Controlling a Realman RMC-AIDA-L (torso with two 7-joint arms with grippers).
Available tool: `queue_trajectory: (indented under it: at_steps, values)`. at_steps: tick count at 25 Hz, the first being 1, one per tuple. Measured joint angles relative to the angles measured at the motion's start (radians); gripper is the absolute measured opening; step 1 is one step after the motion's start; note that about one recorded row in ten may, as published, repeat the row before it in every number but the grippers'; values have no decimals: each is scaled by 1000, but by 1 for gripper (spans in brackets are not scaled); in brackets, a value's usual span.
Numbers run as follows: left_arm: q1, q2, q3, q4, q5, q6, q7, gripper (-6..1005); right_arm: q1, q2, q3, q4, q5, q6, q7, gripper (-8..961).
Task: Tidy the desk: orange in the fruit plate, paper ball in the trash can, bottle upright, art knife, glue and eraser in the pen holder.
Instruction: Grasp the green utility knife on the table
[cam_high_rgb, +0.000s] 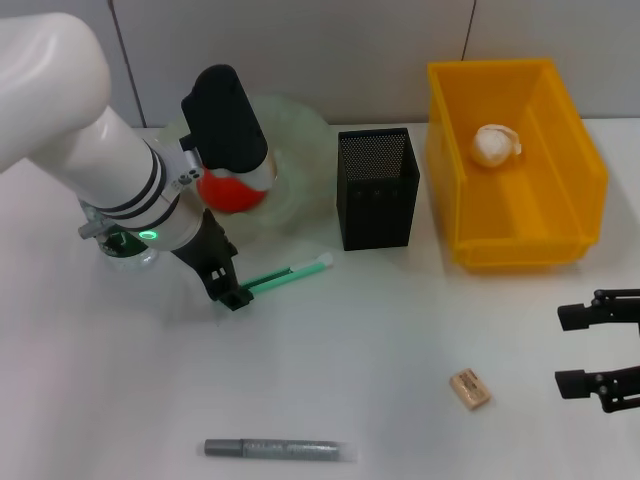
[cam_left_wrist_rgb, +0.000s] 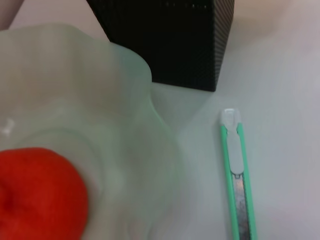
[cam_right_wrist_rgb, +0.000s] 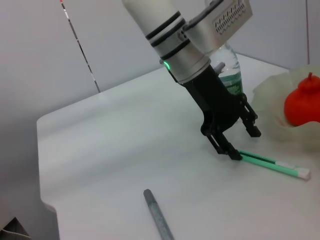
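My left gripper (cam_high_rgb: 228, 276) is open and low over the table at the grey-blade end of the green art knife (cam_high_rgb: 292, 272). One finger (cam_right_wrist_rgb: 231, 151) is right by that end. The knife also shows in the left wrist view (cam_left_wrist_rgb: 237, 175). The orange (cam_high_rgb: 230, 192) lies in the glass fruit plate (cam_high_rgb: 300, 140). The paper ball (cam_high_rgb: 497, 145) lies in the yellow bin (cam_high_rgb: 560, 215). The bottle (cam_right_wrist_rgb: 229, 70) stands upright behind my left arm. The grey glue stick (cam_high_rgb: 278, 449) and the eraser (cam_high_rgb: 469, 388) lie on the table. My right gripper (cam_high_rgb: 575, 350) is open at the right edge.
The black mesh pen holder (cam_high_rgb: 378, 187) stands between the plate and the bin, just beyond the knife's white tip. The plate's wavy rim (cam_left_wrist_rgb: 145, 100) is close beside the knife. The table runs on well past the glue stick.
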Motion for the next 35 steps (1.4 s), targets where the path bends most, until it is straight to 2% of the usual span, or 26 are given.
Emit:
queue_trajectory:
  at_steps: [4, 9, 16, 35]
  values:
    - [-6, 0, 0, -18, 2, -5, 8, 668, 6, 0, 0, 2, -2, 0, 0, 781]
    - [-7, 0, 0, -20, 2, -5, 11, 594, 10, 0, -1, 11, -2, 0, -1, 780]
    - [-7, 0, 0, -21, 2, -4, 11, 397, 11, 0, -2, 15, -2, 1, -1, 779]
    - [-19, -3, 26, -29, 2, 1, 11, 394, 10, 0, -2, 17, -2, 3, -2, 775]
